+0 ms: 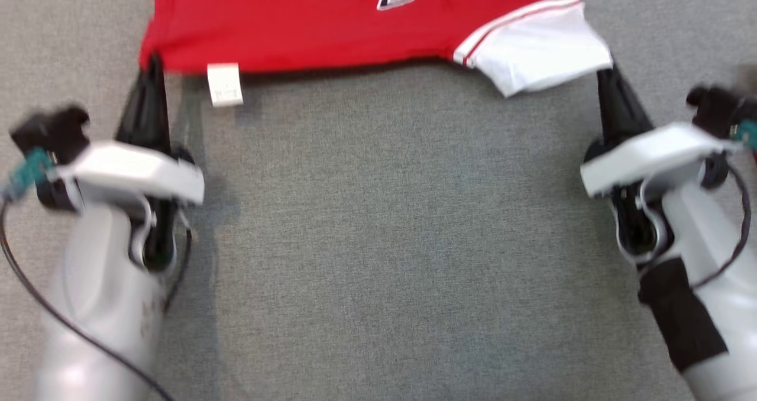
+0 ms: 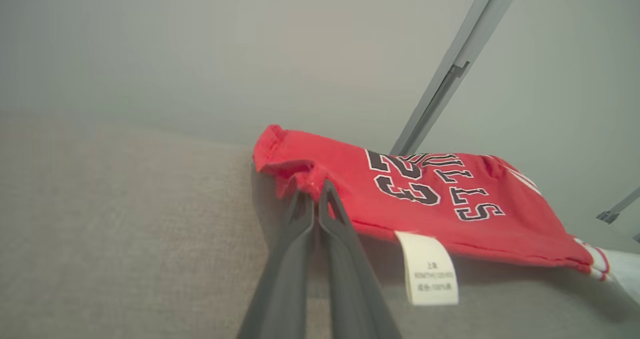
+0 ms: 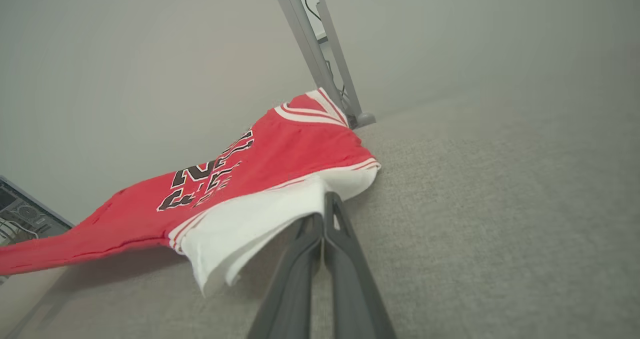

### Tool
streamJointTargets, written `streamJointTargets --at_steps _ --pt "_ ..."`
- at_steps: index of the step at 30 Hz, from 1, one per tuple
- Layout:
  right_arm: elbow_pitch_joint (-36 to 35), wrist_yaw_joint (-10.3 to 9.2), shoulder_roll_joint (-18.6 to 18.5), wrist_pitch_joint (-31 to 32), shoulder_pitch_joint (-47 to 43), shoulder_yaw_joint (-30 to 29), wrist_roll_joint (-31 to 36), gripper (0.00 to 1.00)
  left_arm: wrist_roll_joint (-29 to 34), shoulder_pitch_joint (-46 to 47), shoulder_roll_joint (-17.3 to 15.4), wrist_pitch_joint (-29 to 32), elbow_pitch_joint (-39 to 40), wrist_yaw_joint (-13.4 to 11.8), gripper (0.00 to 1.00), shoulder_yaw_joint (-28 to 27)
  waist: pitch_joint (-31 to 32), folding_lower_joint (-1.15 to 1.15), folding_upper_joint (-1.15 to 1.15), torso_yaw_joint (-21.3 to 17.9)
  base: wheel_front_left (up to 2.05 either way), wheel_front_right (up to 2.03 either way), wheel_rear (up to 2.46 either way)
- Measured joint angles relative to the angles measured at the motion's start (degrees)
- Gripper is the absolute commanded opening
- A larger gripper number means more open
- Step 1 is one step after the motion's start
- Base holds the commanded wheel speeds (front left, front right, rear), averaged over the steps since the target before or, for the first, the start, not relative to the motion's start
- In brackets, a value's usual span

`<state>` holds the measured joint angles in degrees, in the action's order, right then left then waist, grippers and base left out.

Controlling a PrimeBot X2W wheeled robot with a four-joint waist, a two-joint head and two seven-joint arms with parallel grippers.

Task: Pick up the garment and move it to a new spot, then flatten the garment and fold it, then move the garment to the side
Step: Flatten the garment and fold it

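Observation:
The garment is a red jersey with black-and-white lettering, a white sleeve and a white care tag. Its near edge hangs raised over the grey fabric table. My left gripper is shut on the garment's red corner at the left. My right gripper is shut on the white sleeve's edge at the right. Between the two grips the hem stretches fairly straight, and a shadow lies under it. The garment's far part is cut off by the head view's top edge.
The grey fabric table spreads wide between my two arms. A grey metal post stands at the far side behind the garment, and in the left wrist view a grey metal post rises behind it. Computer hardware sits at the right wrist view's left edge.

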<state>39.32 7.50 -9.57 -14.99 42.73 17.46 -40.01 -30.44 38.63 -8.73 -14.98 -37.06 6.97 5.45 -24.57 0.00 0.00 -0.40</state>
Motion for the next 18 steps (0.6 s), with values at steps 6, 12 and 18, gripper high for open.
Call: streamJointTargets --at_steps 6,12,18 --pt "-6.08 0.0 -1.58 0.0 -12.36 -0.98 -0.96 0.0 0.83 -14.12 1.23 0.0 8.76 0.1 0.0 -1.87 3.83 0.0 0.0 0.12 0.0 0.0 0.0" --pt "-13.07 0.0 -3.04 1.35 -24.92 -2.91 -1.51 0.0 2.16 -26.56 0.47 2.45 17.91 -1.42 0.0 -1.05 8.15 0.0 0.0 0.53 0.0 0.0 0.0" --pt "-21.69 0.0 -2.63 5.99 -35.38 -7.87 -0.32 0.0 2.24 -36.59 -0.7 9.18 29.51 -5.5 0.0 -1.01 11.62 0.0 0.0 0.66 0.0 0.0 0.0"
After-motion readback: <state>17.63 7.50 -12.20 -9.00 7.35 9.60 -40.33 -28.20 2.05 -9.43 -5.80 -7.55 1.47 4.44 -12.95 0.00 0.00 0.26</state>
